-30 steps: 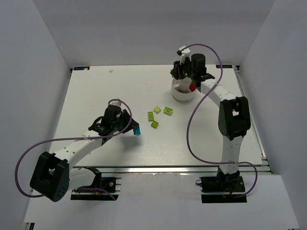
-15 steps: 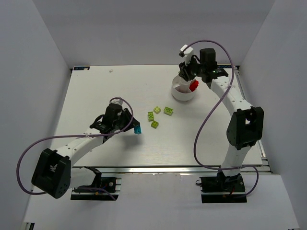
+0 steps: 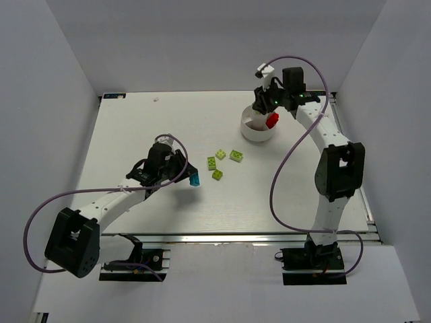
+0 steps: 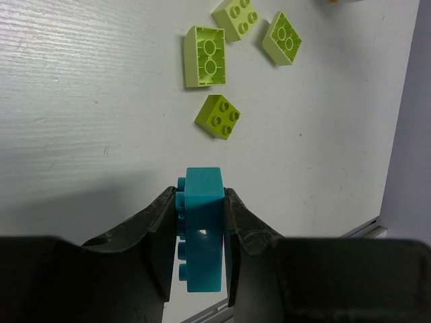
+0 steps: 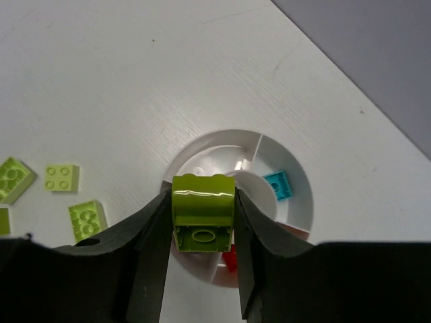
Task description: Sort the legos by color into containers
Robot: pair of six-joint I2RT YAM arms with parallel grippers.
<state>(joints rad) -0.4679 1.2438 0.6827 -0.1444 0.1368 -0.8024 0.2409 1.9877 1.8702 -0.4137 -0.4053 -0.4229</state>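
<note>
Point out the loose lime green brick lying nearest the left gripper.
The lone lime brick, set apart from the other three and just ahead of the left gripper.

the red brick [image 5: 230, 259] shows only a sliver under the held lime brick [image 5: 203, 212], which hides the near side of the dish [image 5: 304, 195]. one lime piece [image 5: 2, 221] is cut by the left edge.

White table [image 3: 135, 121] (matte) boxed by 3 pale grey walls [image 3: 202, 40].

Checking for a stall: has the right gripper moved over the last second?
Yes. Judged against the white dish, the right gripper has drifted rightward and slightly nearer the front, still above the dish.
</note>
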